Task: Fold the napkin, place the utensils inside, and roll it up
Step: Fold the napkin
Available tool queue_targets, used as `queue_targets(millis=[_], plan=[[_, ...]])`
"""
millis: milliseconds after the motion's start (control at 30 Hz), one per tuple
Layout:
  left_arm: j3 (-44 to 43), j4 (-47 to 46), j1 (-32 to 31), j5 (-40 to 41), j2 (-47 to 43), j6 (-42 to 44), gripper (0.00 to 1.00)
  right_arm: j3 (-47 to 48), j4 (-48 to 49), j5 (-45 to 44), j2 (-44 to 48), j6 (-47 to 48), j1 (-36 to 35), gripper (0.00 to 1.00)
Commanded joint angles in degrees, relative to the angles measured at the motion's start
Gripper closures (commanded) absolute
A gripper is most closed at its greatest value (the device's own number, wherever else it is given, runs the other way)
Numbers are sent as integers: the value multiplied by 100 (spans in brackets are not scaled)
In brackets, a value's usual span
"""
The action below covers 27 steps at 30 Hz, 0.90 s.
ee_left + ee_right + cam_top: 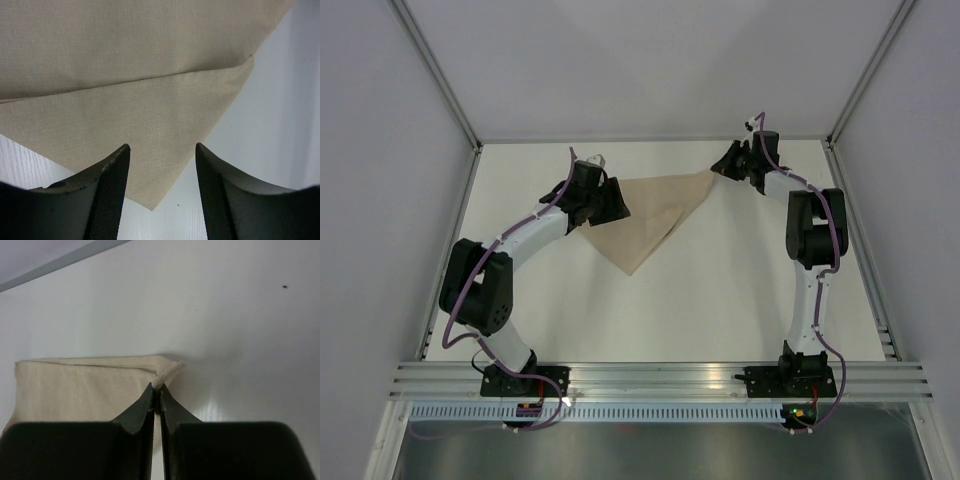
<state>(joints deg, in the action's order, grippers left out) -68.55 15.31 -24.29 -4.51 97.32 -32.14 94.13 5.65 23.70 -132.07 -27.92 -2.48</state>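
Top view: the napkin (655,215), folded into a triangle, lies, with one corner lifted, on the white tabletop (740,290), toward 12 o'clock from the tabletop's centre. One corner points to 6 o'clock and the long edge runs from 9 to 2 o'clock.

Right hand (722,164): it is at the napkin's 2 o'clock corner. In the right wrist view the fingers (145,407) are pressed together, pinching the bunched tip of that corner.

Left hand (608,205): it is at the napkin's 9 o'clock corner. In the left wrist view the fingers (112,175) are spread wide, with a layered cloth corner lying beneath them. Whether they touch the cloth cannot be told.
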Motion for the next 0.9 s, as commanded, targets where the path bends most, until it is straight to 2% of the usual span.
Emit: queue_targets(millis=[0, 233, 467, 867], plan=[[-229, -11, -23, 205, -450, -319, 39, -87, 393, 134, 796, 427, -279, 89], [-176, 165, -5, 714, -1205, -741, 39, -675, 358, 249, 1596, 1077, -797, 89], [-193, 411, 12, 1084, -2075, -1031, 40, -1221, -2, 187, 2308, 2141, -1675, 89], [-185, 596, 12, 1172, -2586, -1154, 40, -1977, -222, -401, 2880, 3318, -2942, 89]])
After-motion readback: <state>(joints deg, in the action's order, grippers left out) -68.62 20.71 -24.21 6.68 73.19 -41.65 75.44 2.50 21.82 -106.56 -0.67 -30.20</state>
